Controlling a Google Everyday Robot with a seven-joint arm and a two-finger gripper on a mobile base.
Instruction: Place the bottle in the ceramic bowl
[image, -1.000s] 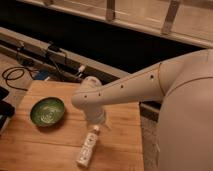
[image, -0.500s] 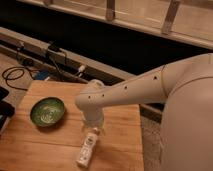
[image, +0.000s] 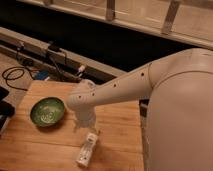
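The bottle (image: 87, 149), slim and pale with a white cap, lies on its side on the wooden table (image: 120, 125) near the front edge. The green ceramic bowl (image: 47, 111) stands empty on the table's left part, a hand's width to the left of the bottle and further back. My gripper (image: 86, 126) points down from the white arm, just above the bottle's far end, between bottle and bowl. The arm covers part of the table behind it.
A dark object (image: 5, 107) sits at the table's left edge. Black cables (image: 15, 75) lie on the floor at the back left. A long dark rail (image: 50, 50) runs behind the table. My white body (image: 180, 115) fills the right side.
The arm has shifted slightly left and down over the bottle. The bottle and the bowl have not moved.
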